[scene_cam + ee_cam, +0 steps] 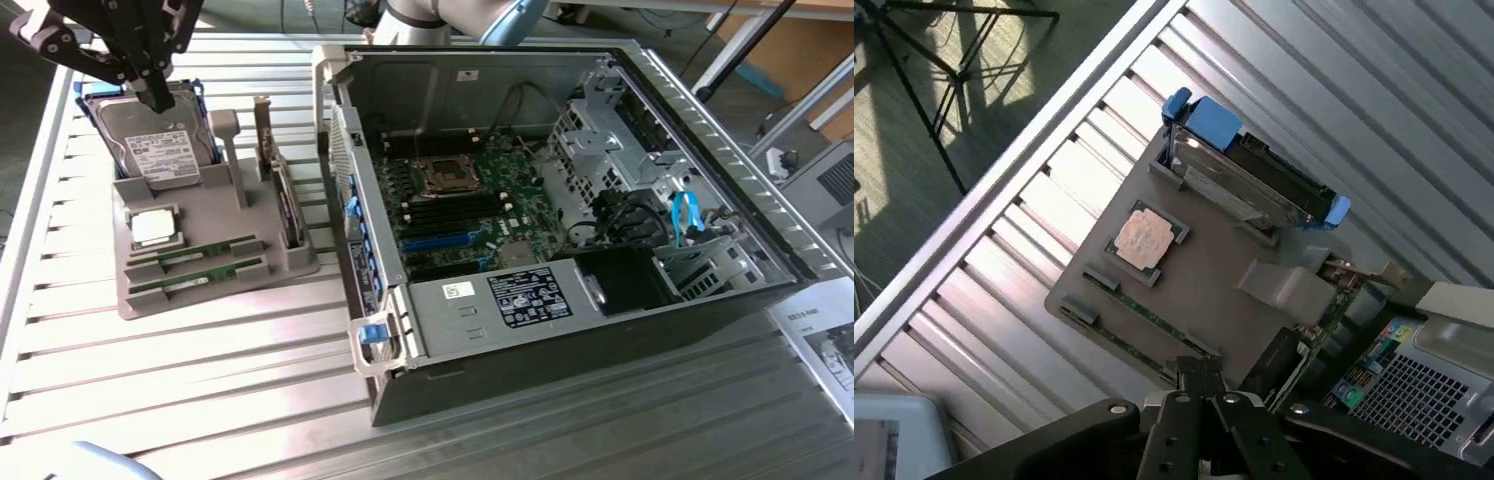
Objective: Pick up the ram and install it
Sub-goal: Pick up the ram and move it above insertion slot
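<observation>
I see the gripper (159,93) at the upper left of the exterior view, pincer together and clamped on nothing, over the hard drive (158,152). The 2 ram sticks (207,251) lie side by side in the gray holder (195,205), left of the open case (467,70), just below the chip (154,228).

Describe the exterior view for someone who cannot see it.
A shut robot gripper hangs over a hard drive standing in a grey parts holder, where two green ram sticks lie in slots. To the exterior view's right, an open computer case shows its motherboard.
</observation>
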`<act>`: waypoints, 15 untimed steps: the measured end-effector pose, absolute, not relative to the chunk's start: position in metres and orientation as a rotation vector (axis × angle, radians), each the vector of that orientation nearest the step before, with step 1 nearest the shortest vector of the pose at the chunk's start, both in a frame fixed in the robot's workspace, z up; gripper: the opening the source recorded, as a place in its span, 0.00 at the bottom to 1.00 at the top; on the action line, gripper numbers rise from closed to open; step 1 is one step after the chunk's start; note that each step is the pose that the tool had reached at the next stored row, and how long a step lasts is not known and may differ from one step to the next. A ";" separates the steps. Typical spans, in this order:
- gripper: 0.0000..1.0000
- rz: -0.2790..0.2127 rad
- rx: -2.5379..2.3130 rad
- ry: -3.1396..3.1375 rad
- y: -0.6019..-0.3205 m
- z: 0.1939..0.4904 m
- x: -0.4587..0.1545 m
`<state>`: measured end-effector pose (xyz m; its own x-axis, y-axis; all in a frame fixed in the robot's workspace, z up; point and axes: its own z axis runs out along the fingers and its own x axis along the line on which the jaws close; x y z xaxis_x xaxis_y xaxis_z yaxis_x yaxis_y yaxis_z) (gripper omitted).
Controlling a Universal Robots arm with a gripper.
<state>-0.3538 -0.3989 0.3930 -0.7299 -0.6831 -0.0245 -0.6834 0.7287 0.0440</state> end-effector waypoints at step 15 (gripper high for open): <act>0.11 0.079 -1.514 2.752 -0.399 0.393 -0.354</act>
<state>-0.3539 -0.3989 0.3929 -0.5357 -0.8441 -0.0245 -0.8441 0.5344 0.0440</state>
